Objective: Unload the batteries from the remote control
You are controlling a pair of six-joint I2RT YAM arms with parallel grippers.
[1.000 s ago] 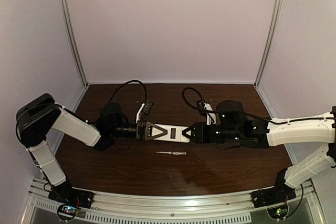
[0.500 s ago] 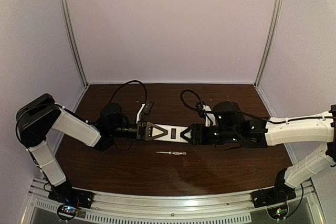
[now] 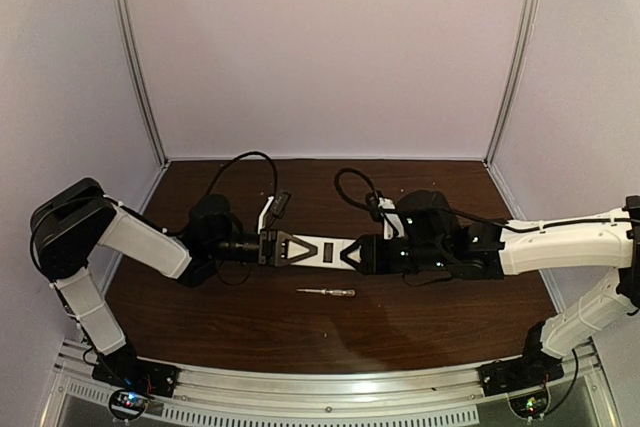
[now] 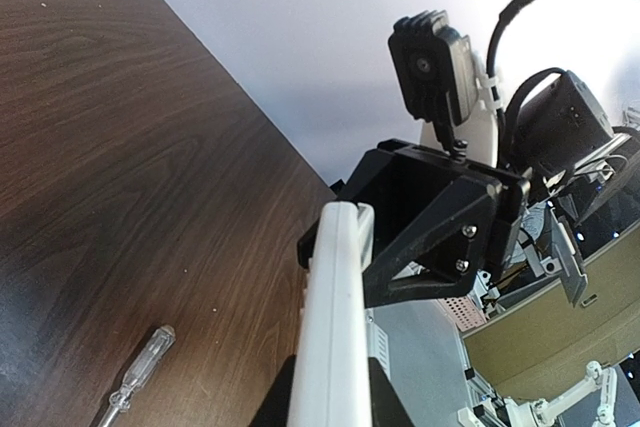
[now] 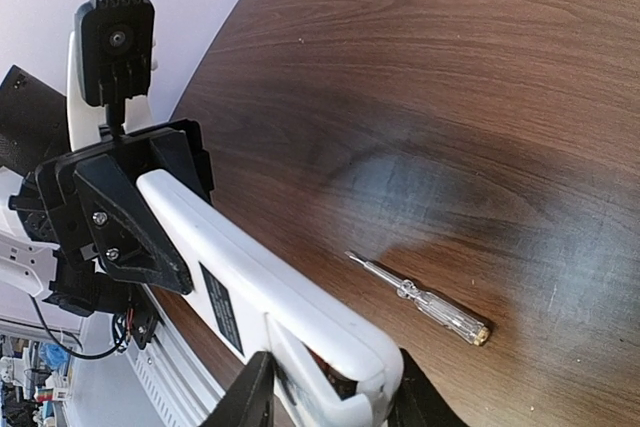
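Your remote control (image 3: 325, 252) hangs in the air above the middle of the bench (image 3: 420, 187), bridged between the two arms, with its long axis running left to right, roughly parallel to the bench's near edge. The left gripper (image 3: 300, 249) is closed narrowly on the left end and carries it; the right wrist view shows its black jaws clamped on the far end of the white body. The right gripper (image 3: 350, 254) meets the opposite end head-on. Its fingers (image 5: 250, 392) straddle that end, one on each long side and close against it, but you cannot tell from these views whether they are pressing or only bracketing. So the remote lies straight ahead of each gripper, in line with both, and the right arm is the one placed to work on the near-right end. A dark, reddish gap shows on the underside at that end in the right wrist view, which is probably the compartment, yet no batteries can be made out there or on the bench. The screwdriver (image 3: 326, 292) lies flat on the bench just toward the near edge from the remote, parallel to it and untouched. Any pull you make next should run along the remote's long axis, away from the left gripper, or the body will twist in its hold.
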